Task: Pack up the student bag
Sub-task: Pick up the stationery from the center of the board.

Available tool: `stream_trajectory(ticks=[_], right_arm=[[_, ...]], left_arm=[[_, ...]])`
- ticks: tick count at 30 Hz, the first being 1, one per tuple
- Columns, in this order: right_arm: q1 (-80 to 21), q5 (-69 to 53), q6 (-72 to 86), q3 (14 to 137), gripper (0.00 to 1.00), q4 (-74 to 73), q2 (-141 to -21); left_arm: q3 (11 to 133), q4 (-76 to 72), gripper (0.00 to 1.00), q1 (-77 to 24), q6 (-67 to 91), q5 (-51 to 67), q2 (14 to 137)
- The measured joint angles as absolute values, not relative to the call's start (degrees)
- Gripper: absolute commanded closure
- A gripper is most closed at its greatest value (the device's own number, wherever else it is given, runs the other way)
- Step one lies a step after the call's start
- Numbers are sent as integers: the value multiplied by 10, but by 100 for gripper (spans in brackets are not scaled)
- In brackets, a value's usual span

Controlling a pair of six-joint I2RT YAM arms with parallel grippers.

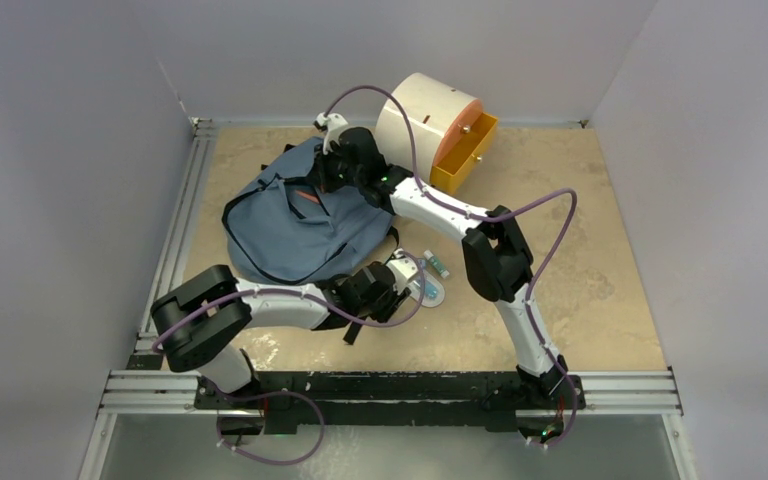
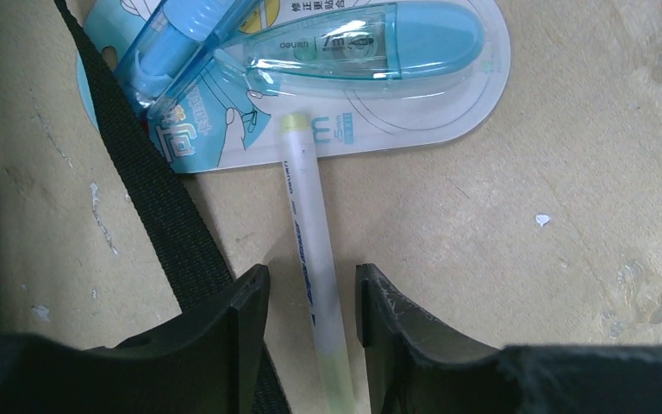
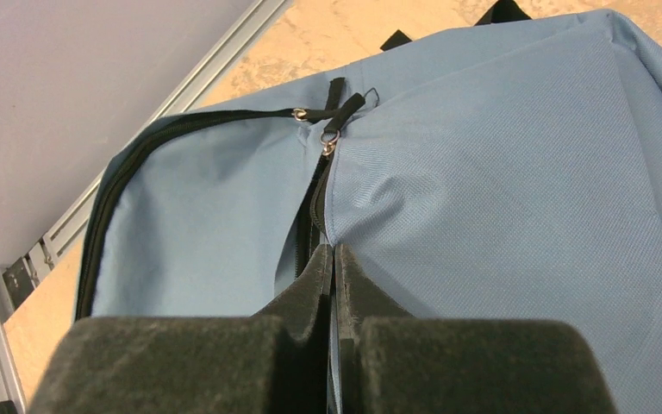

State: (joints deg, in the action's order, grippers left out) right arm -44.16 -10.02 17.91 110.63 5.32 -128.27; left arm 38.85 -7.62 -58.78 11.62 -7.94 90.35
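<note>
- The student bag [image 1: 285,225] lies flat on the far left part of the worktop [image 1: 580,260].
- The right hand [image 3: 334,259] is at the bag's far edge, with its fingers pressed together on the blue fabric beside the zipper.
- The left hand [image 2: 310,285] is low, just beside the bag's near right corner. Its fingers stand narrowly apart with a pale pen [image 2: 306,216] between them, not yet gripped.
- A black strap [image 2: 155,198] runs left of the pen, and a blue correction tape pack [image 2: 371,52] lies at its tip.

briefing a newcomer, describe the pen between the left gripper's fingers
Find the student bag; by its near right corner lies a blue correction-tape card. The pen is the slim pale stick with yellow-green ends, running from that card to the left gripper.
</note>
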Motion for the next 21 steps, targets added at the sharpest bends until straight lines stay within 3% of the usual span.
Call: stream_trajectory(ticks=[4,9,21], right_arm=[[-441,-101,179,1112,100,48,-1283],[-441,-101,179,1114,100,46,-1283],[-441,-101,179,1114,100,46,-1283]], left_arm=[[389,-76,67,-593,116,-82,904],[393,-76,82,-593,129,-86,910],[397,10,85,-593,200,-92,847]])
